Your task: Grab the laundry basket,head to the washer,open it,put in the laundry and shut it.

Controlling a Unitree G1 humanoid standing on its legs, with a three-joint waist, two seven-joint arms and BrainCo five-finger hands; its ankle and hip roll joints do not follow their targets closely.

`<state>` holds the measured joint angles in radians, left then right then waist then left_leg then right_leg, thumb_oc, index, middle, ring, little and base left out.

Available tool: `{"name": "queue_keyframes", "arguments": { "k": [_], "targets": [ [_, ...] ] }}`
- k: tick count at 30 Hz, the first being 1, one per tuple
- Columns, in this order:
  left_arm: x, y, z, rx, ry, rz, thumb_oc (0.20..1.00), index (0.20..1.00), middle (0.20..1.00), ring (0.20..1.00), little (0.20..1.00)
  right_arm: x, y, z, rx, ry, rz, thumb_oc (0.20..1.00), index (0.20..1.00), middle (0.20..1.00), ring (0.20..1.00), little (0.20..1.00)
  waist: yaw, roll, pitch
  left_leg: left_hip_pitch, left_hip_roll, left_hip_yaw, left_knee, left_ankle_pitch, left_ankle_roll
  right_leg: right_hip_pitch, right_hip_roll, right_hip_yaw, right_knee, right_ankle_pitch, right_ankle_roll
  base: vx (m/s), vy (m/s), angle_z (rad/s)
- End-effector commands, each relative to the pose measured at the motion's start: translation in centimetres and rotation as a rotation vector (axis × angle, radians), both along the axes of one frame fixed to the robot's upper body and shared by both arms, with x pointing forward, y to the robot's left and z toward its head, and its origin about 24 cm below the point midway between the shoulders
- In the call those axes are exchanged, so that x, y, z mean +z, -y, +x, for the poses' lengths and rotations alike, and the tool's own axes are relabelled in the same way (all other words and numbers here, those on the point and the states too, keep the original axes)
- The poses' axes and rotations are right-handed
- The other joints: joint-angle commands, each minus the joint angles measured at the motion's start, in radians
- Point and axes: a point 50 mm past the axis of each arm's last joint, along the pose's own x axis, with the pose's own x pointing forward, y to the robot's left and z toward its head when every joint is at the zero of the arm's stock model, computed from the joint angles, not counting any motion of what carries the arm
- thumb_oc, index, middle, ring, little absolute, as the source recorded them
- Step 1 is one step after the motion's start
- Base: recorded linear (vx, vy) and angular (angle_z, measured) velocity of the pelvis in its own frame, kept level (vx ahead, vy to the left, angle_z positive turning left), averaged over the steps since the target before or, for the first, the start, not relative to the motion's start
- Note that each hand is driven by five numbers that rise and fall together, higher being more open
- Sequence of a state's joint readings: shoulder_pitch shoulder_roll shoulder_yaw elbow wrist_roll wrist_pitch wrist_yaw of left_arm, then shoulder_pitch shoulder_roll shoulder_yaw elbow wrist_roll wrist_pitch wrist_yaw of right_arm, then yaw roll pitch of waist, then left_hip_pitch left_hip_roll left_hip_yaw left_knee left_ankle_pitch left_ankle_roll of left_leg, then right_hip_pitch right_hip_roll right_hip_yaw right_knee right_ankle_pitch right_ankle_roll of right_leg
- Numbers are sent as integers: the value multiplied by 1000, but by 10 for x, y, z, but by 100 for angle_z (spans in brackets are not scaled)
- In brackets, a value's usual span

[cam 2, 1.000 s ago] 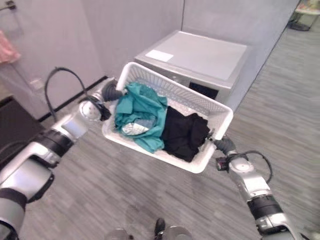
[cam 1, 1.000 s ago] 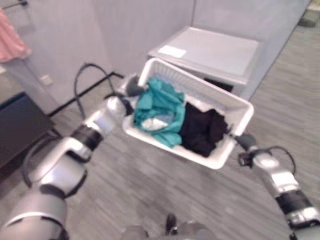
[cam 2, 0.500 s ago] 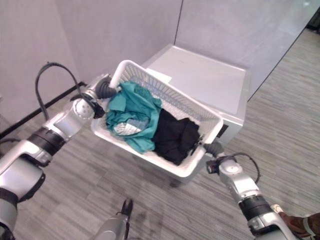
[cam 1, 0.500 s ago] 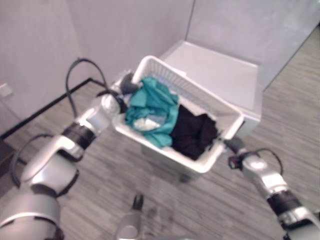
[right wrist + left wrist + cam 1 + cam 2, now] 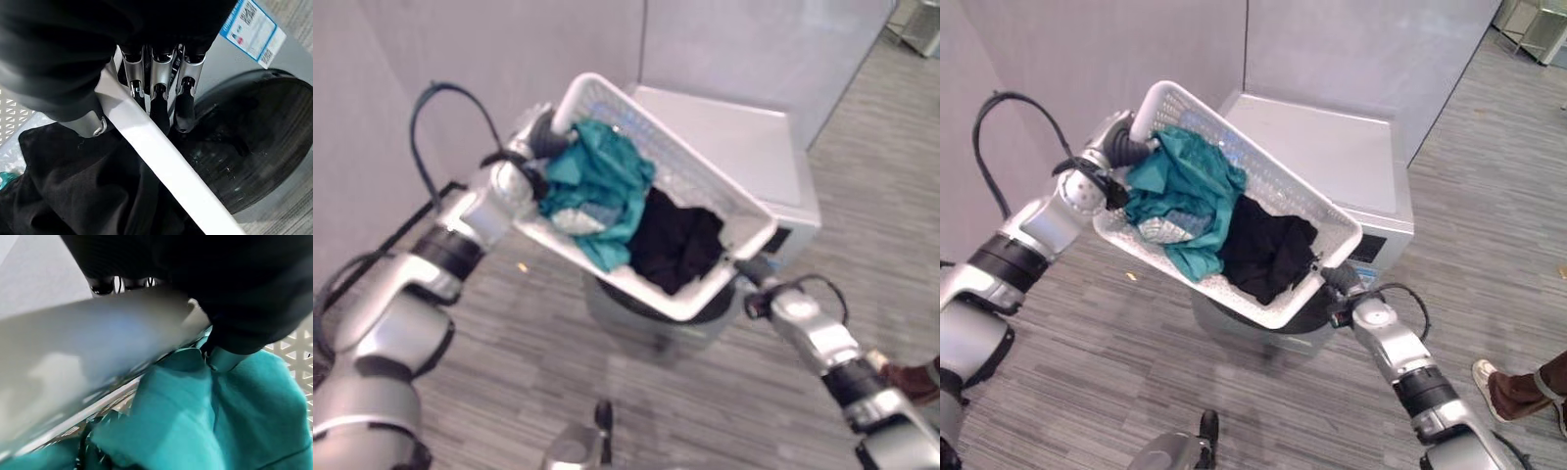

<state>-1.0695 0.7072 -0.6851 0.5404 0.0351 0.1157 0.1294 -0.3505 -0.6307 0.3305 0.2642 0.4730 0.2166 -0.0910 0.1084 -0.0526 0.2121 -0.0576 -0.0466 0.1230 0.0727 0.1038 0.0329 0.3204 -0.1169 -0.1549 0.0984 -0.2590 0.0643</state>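
The white perforated plastic laundry basket (image 5: pixel 1234 211) hangs tilted in the air just in front of the grey front-loading washer (image 5: pixel 1332 157), holding a crumpled teal garment (image 5: pixel 1180 196) and a black garment (image 5: pixel 1268 257). The left hand (image 5: pixel 1121 147) and right hand (image 5: pixel 161 93) each curl round an end rim. It is probably light and stiff, though flexible; the soft clothes may slide downhill, so the rims are the sound hold.

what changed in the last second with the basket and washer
The robot has walked up to the washer, so the laundry basket now hangs over its dark round door. Left hand and right hand still grip the rim; teal and black clothes stay inside.
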Motion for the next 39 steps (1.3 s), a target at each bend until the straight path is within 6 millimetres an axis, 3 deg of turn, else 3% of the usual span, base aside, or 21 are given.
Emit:
{"name": "queue_keyframes", "arguments": {
  "k": [1, 4, 7, 9, 12, 18, 22, 25, 27, 28, 30, 32, 34, 35, 36, 37, 39],
  "targets": [
    [-2, 98, -17, -385, 28, -61, 200, 200, 200, 200, 200, 89, -43, 28, 187, 387, 125, 200, 200, 200, 200, 200, 40, 8, -111, 124, 156, -58, 95, -172, -57, -107, 8, -55, 62, 60, 8, -64, -63, 15],
    [0, 103, -18, -403, 34, -48, 200, 200, 200, 200, 200, 96, -46, 27, 207, 408, 130, 200, 200, 200, 200, 200, 33, 6, -114, 118, 157, -61, 93, -170, -59, -114, 8, -61, 59, 61, 10, -39, -30, 16],
    [13, 111, -23, -440, 74, -49, 200, 200, 200, 200, 200, 114, -45, 25, 219, 479, 134, 200, 200, 200, 200, 200, 28, 4, -120, 110, 160, -64, 88, -165, -60, -121, 9, -69, 56, 61, 11, -19, -32, 5],
    [32, 127, -29, -495, 131, -86, 200, 200, 200, 200, 200, 135, -34, 24, 188, 557, 102, 200, 200, 200, 200, 200, 19, 1, -126, 106, 163, -68, 83, -161, -62, -122, 9, -77, 49, 63, 12, -35, -38, 8],
    [48, 137, -31, -519, 175, -113, 200, 200, 200, 200, 200, 148, -22, 28, 142, 589, 57, 200, 200, 200, 200, 200, 9, 0, -128, 102, 164, -71, 75, -158, -64, -126, 10, -80, 42, 67, 14, -13, -17, 7],
    [63, 143, -26, -490, 217, -105, 200, 200, 200, 200, 200, 155, -11, 39, 98, 567, 23, 200, 200, 200, 200, 200, -15, -2, -125, 95, 172, -76, 49, -138, -72, -136, 26, -71, 26, 74, 11, -9, -40, 3],
    [69, 139, -18, -428, 230, -30, 200, 200, 200, 200, 200, 157, 6, 38, 56, 548, -9, 200, 200, 200, 200, 200, -49, -18, -106, 20, 202, -99, 94, -76, -98, -142, 63, -65, 3, 76, -17, -31, -133, 30],
    [71, 142, -14, -409, 218, -1, 200, 200, 200, 200, 200, 162, 8, 40, 48, 554, -11, 200, 200, 200, 200, 200, -57, -27, -71, -106, 208, -137, 304, 20, -103, -133, 84, -59, -9, 86, -51, -31, -149, 26],
    [70, 138, -12, -398, 208, -20, 200, 200, 200, 200, 200, 158, 8, 42, 45, 533, -16, 200, 200, 200, 200, 200, -70, -21, -72, -138, 194, -116, 300, -30, -88, -122, 85, -78, -36, 80, -49, 113, 32, 1],
    [65, 138, -11, -396, 195, -8, 200, 200, 200, 200, 200, 154, 7, 40, 58, 524, -23, 200, 200, 200, 200, 200, -66, -12, -76, -154, 169, -96, 207, -62, -84, -113, 74, -80, -54, 80, -37, 257, 158, 20],
    [56, 137, -10, -399, 169, 14, 200, 200, 200, 200, 200, 149, 7, 41, 46, 519, -32, 200, 200, 200, 200, 200, -46, 1, -75, -199, 130, -108, 126, -41, -101, -91, 58, -77, -58, 78, -24, 312, 204, 22],
    [61, 131, -6, -365, 180, 48, 200, 200, 200, 200, 200, 145, 2, 43, 60, 503, -12, 200, 200, 200, 200, 200, -47, 23, -118, -127, 105, -127, 43, -48, -87, -85, 30, -68, -36, 59, 16, 464, 327, -9],
    [59, 131, -5, -357, 175, 72, 200, 200, 200, 200, 200, 143, 1, 45, 51, 495, -17, 200, 200, 200, 200, 200, -44, 20, -132, -112, 96, -102, 53, -58, -76, -80, 4, -63, -8, 65, 29, 409, 262, -72],
    [64, 126, -3, -336, 187, 99, 200, 200, 200, 200, 200, 143, 1, 51, 33, 484, -28, 200, 200, 200, 200, 200, -35, 21, -146, -63, 82, -70, 62, -101, -46, -106, -29, -44, 101, 99, 45, 254, 169, -55],
    [65, 125, -3, -335, 189, 99, 200, 200, 200, 200, 200, 144, 0, 51, 34, 486, -28, 200, 200, 200, 200, 200, -31, 22, -146, -64, 84, -65, 59, -97, -44, -113, -29, -37, 105, 101, 45, 488, 304, -43],
    [64, 122, 0, -315, 177, 123, 200, 200, 200, 200, 200, 151, -2, 61, 17, 483, -48, 200, 200, 200, 200, 200, -27, 32, -143, -7, 81, -42, 58, -129, -13, -175, -40, -31, 272, 177, 61, 221, 153, -70],
    [64, 119, 1, -304, 174, 122, 200, 200, 200, 200, 200, 153, -5, 66, 15, 479, -60, 200, 200, 200, 200, 200, -25, 38, -131, 17, 82, -28, 59, -141, 0, -214, -46, -21, 352, 191, 69, 215, 146, -90]
  ]
}}
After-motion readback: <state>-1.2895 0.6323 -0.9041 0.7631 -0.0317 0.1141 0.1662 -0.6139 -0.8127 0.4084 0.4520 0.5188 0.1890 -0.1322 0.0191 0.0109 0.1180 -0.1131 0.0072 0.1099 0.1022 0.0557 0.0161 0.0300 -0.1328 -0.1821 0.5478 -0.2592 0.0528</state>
